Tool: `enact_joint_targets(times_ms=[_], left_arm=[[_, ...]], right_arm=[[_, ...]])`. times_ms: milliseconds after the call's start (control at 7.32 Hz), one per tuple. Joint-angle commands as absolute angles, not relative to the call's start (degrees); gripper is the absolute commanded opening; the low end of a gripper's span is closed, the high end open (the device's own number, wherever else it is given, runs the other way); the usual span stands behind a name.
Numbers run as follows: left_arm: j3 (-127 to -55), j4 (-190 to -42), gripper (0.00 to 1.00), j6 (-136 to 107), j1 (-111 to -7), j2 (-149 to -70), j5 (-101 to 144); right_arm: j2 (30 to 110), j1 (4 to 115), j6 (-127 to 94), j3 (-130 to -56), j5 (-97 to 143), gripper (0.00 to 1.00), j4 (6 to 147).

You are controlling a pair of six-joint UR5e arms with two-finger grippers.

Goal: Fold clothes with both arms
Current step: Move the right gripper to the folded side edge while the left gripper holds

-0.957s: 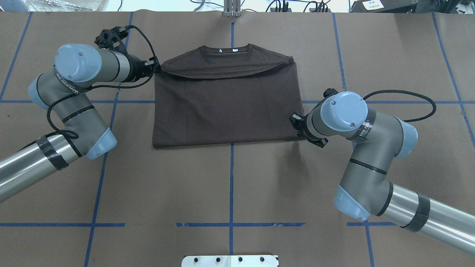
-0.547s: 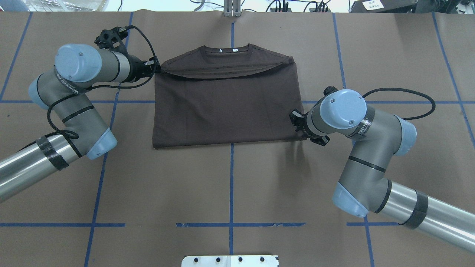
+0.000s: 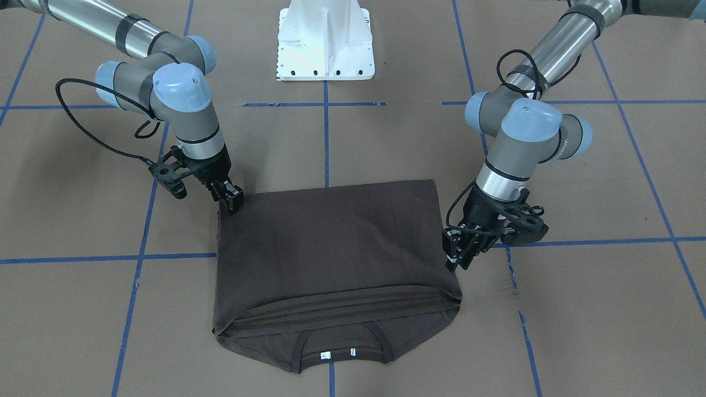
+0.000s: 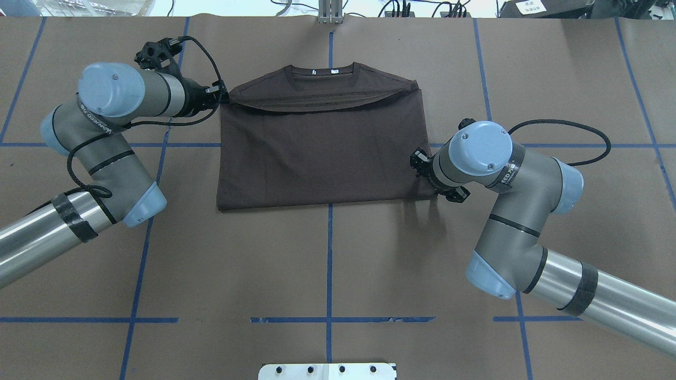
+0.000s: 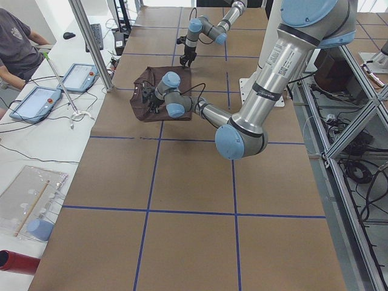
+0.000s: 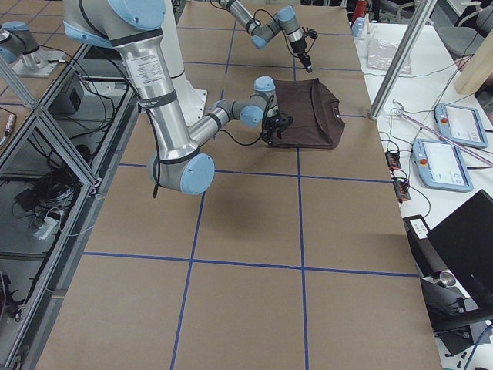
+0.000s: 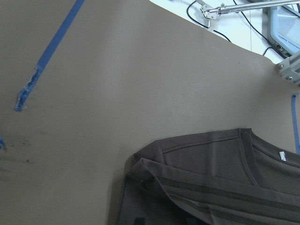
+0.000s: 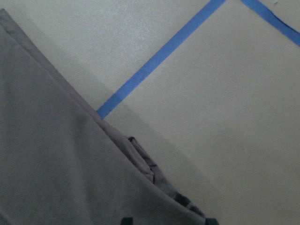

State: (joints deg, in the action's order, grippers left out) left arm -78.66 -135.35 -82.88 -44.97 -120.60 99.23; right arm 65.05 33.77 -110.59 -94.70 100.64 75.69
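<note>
1. T-shirt (image 4: 322, 153) lies mid-table (image 4: 327, 264), folded into a rectangle. Collar (image 4: 322, 71) is on the far side from the robot.
2. Left gripper (image 4: 222, 97) is at the shirt's collar-end corner. Fingertips (image 7: 138, 220) sit slightly apart, nothing seen pinched.
3. Right gripper (image 3: 231, 201) is at the fold-edge corner on the opposite side. Fingertips (image 8: 126, 220) are spread, straddling the cloth edge.

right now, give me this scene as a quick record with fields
garment: dark brown T-shirt, folded once, hem lying just below the collar
surface: table covered in brown paper with blue tape lines
left gripper: at the hem's corner, grip unclear
right gripper: open, at the fold-edge corner nearest the robot
</note>
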Motion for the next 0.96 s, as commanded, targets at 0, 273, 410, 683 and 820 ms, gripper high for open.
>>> enact_joint_targets(times_ms=[0,273,410,683,820], left_arm=[[-78.7,-135.4,0.4,-82.9,-44.9,-120.6,99.2],[-78.7,-135.4,0.4,-82.9,-44.9,-120.6,99.2],[-78.7,-135.4,0.4,-82.9,-44.9,-120.6,99.2],[-78.7,-135.4,0.4,-82.9,-45.0,-120.6,99.3],[-78.7,-135.4,0.4,-82.9,-45.0,-120.6,99.2]], right_arm=[[65.1,33.8,-110.4,-94.2,100.9,0.6,75.7],[65.6,33.8,-110.3,-94.1,101.0,0.6,75.7],[65.5,33.8,-110.5,-94.1,101.0,0.32,75.7],[65.4,33.7,-110.1,-93.8,101.2,0.0,75.7],[65.1,33.7,-110.2,-93.8,101.2,0.0,75.7]])
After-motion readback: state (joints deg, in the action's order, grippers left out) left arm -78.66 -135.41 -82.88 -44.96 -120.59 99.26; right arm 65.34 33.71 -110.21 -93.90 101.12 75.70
